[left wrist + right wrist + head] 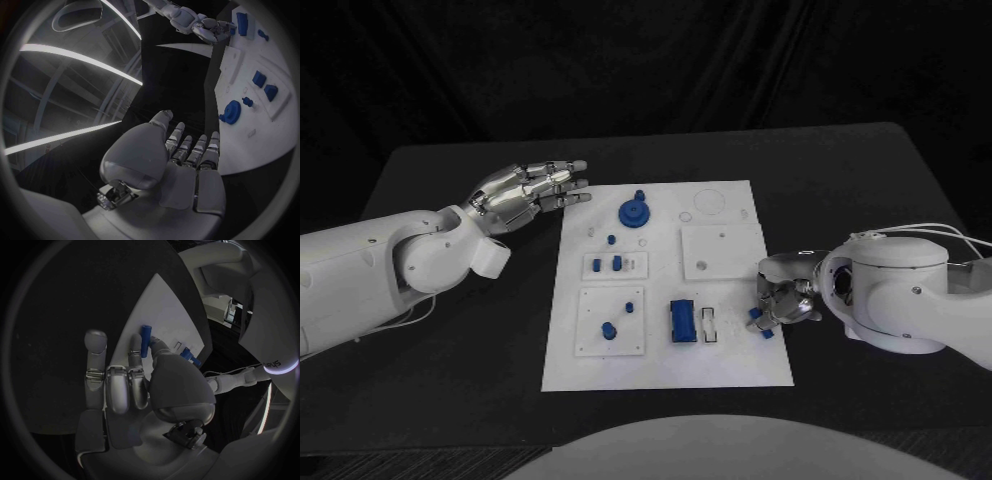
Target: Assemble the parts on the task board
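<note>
The white task board (733, 365) lies in the middle of the black table. On it are a blue gear (635, 212), two small blue pieces (606, 264) in a raised plate, a blue block (682, 320) and small blue pegs (607, 328). My right hand (786, 298) sits at the board's right edge and pinches a small blue peg (763, 324) between thumb and finger; the right wrist view shows this peg (145, 339) just over the board's edge (164, 305). My left hand (528, 190) hovers off the board's far left corner, fingers stretched out, holding nothing. The left wrist view shows that hand (187, 155), the gear (231, 111) and the board (262, 145).
Two raised white plates (718, 250) stand on the board's right and near-left parts. A small white slotted piece (710, 325) lies beside the blue block. Bare black tabletop (459, 400) surrounds the board on every side.
</note>
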